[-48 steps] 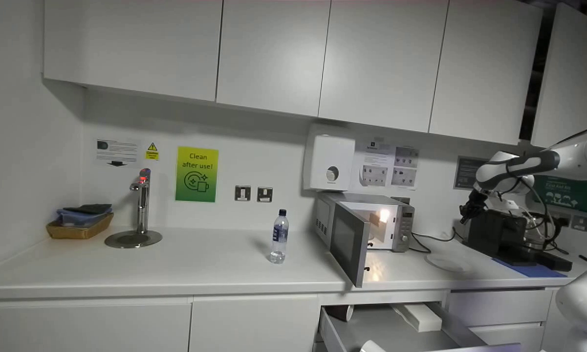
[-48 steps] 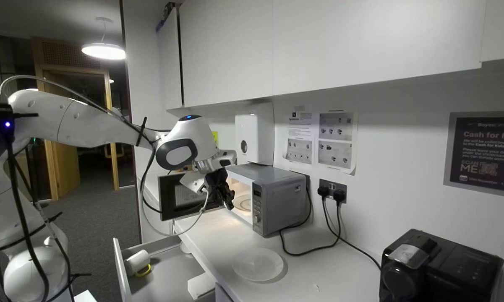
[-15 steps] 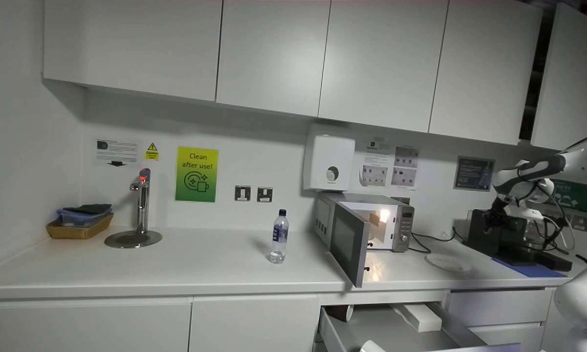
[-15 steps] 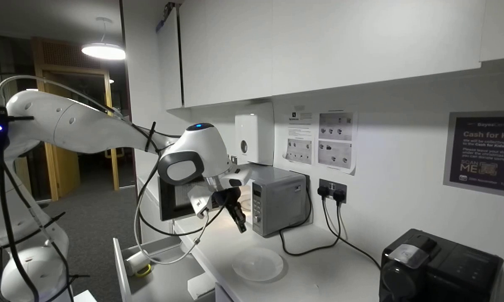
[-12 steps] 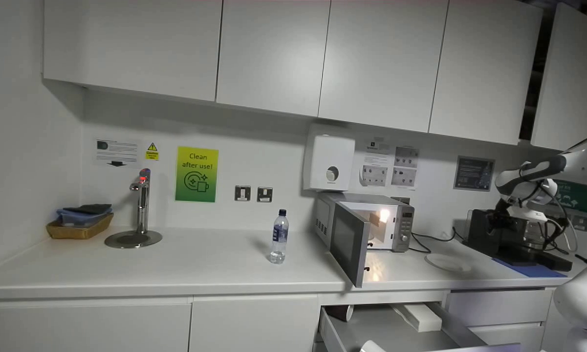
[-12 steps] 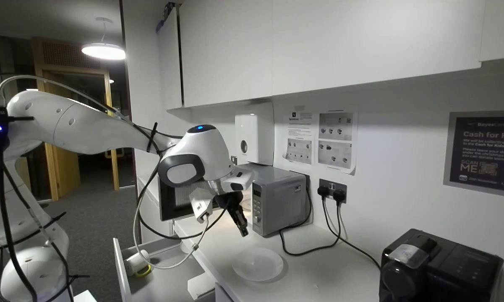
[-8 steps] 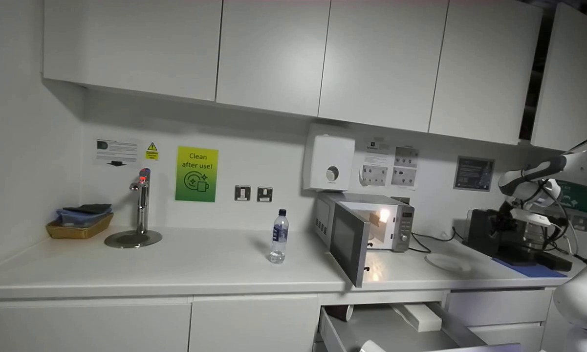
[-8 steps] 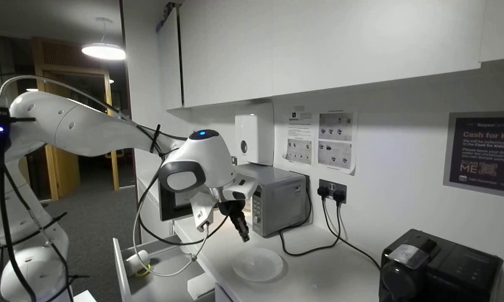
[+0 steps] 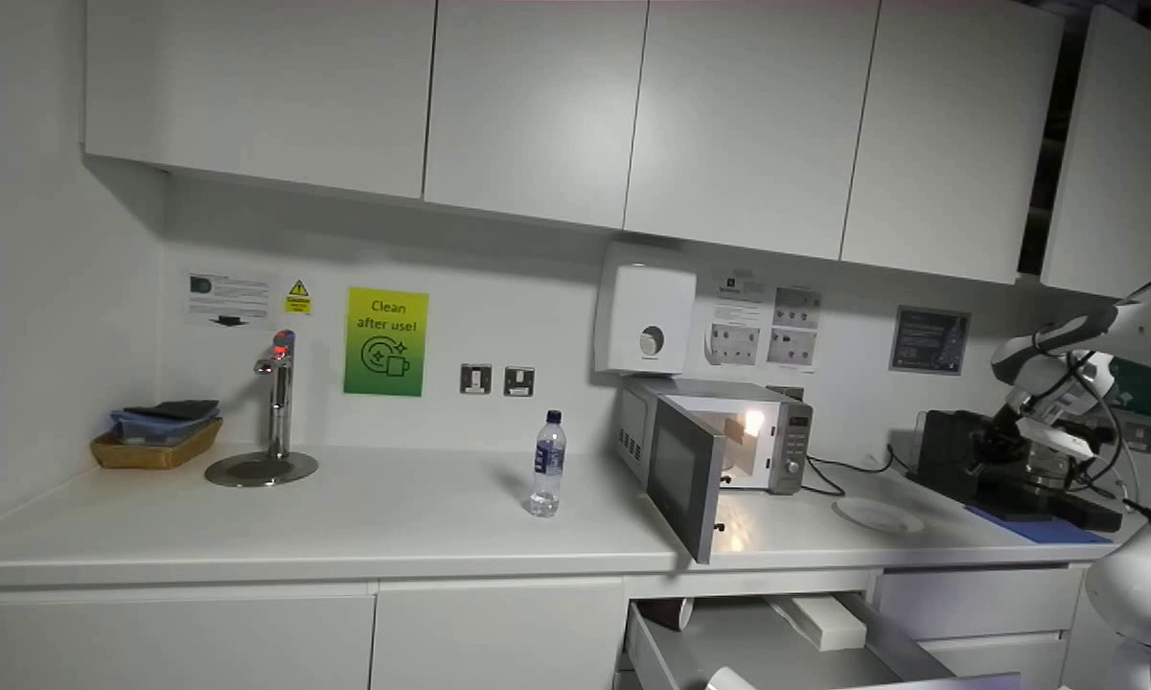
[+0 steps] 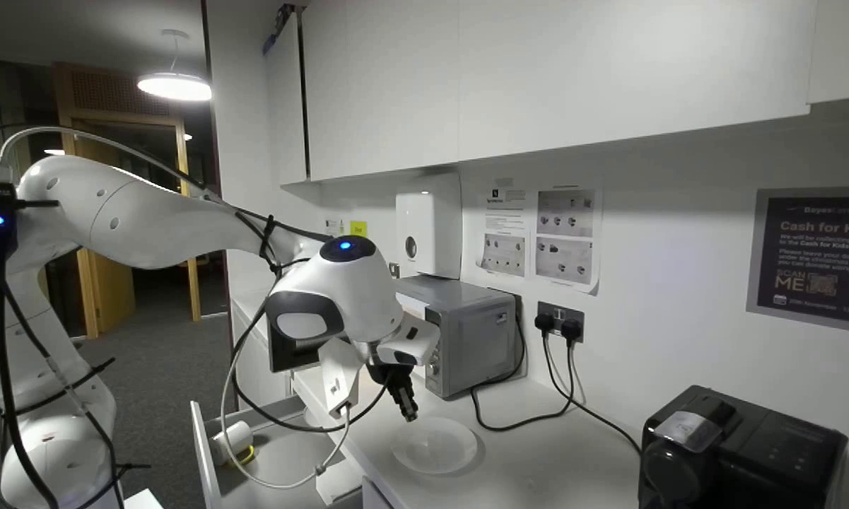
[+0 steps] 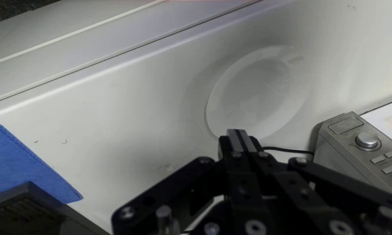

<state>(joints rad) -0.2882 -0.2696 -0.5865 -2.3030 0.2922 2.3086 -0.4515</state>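
Observation:
My gripper [image 11: 237, 131] is shut, its two grey-tipped fingers pressed together with nothing between them. In the wrist view the tips overlap the edge of a white round plate [image 11: 254, 94], which lies flat on the counter. An exterior view shows the gripper [image 10: 410, 417] pointing down above the counter, near the plate [image 10: 435, 447]; the exact height is hard to judge. Beside it stands a silver microwave [image 10: 477, 339], whose door [image 9: 685, 479] hangs open with a light on inside. Against the black coffee machine the dark gripper [image 9: 979, 465] barely stands out.
A black coffee machine [image 10: 742, 452] stands near a blue mat [image 11: 23, 163]. Below the counter, a pulled-out drawer [image 9: 767, 661] holds a white mug [image 10: 233, 442] and a white box [image 9: 827, 623]. A water bottle [image 9: 547, 470] stands beyond the microwave door. Black cables [image 10: 498, 428] trail behind.
From in front of the microwave's opening, my gripper has come down and away from it toward the plate, tilting more steeply downward. The jaws stay shut; plate, microwave and drawer have not moved.

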